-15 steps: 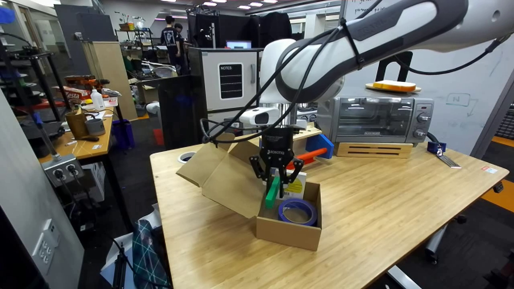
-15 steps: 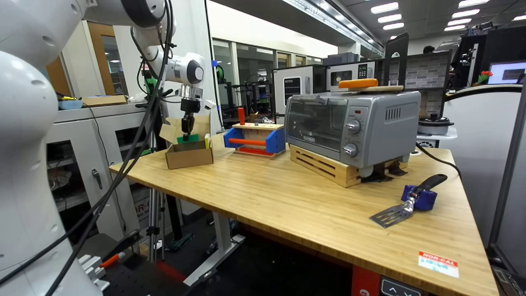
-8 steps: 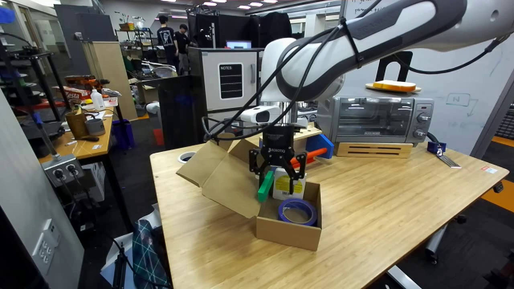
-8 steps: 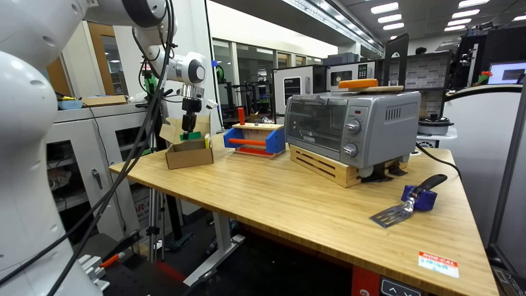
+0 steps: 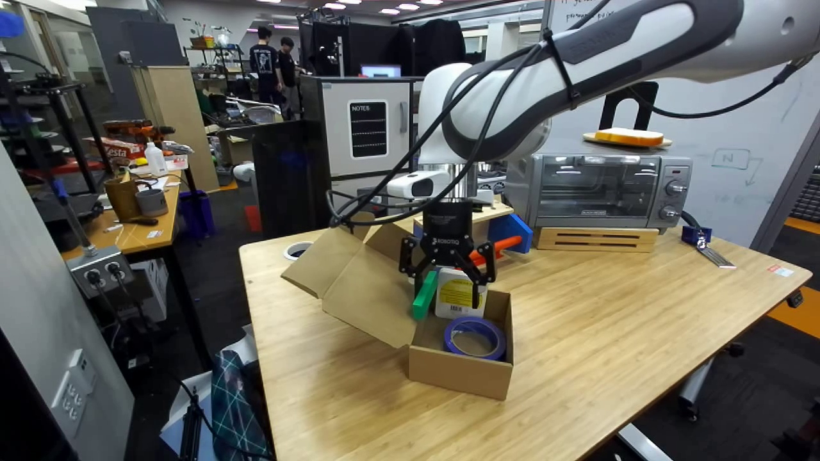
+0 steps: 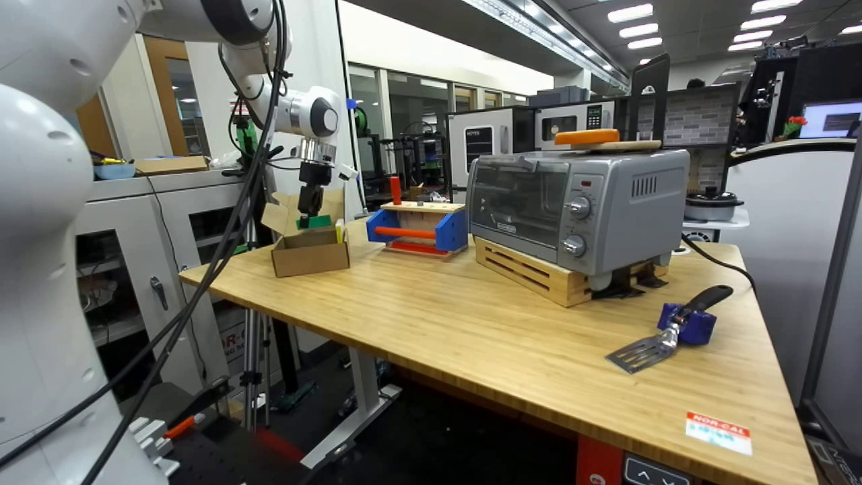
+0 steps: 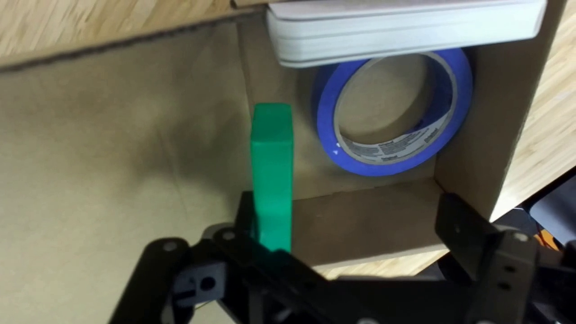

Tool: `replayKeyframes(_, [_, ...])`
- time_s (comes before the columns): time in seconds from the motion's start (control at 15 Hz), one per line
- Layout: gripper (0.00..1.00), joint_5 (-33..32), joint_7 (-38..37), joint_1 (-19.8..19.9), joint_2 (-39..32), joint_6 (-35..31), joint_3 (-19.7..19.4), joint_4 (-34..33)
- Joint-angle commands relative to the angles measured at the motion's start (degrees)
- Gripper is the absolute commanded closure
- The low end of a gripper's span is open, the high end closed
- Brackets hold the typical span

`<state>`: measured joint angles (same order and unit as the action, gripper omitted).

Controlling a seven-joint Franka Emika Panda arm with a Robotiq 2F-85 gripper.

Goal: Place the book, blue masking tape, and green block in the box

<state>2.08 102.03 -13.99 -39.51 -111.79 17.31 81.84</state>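
In both exterior views my gripper (image 5: pixel 446 303) is over the box (image 5: pixel 458 374), a brown cardboard carton with its flaps spread out. The jaws stand wide apart. Against the inner side of one finger lies the green block (image 7: pixel 272 180), well clear of the opposite finger (image 7: pixel 463 229). That block (image 5: pixel 425 294) looks raised near the flap side of the box; what bears it I cannot tell. Inside the box the blue masking tape (image 7: pixel 327 119) lies on the floor. The book (image 5: pixel 460 296), yellow and white, stands upright at the box's far end.
A cardboard flap (image 5: pixel 375 294) slants out from the box. Behind it is a red-and-blue toy tray (image 6: pixel 417 225), then a toaster oven (image 6: pixel 579 209) on a wooden stand. A spatula (image 6: pixel 650 350) lies at the table's far end.
The jaws were closed around the green block a second ago and have since spread apart. The block shifted slightly toward the flap with one finger, while the opposite finger moved away from it.
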Motion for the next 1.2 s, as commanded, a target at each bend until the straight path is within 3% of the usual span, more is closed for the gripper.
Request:
replayKeyframes(0.0, [0.0,0.32,1.04,0.76,0.18,1.53,0.46,-0.03])
replayKeyframes(0.53, [0.0,-1.45,-1.59,-0.11,-2.09,5.93,-1.45,-1.29])
replayKeyframes(1.13, [0.0,-1.61,-1.89,-1.02,-4.47,6.31,-1.17,-3.89])
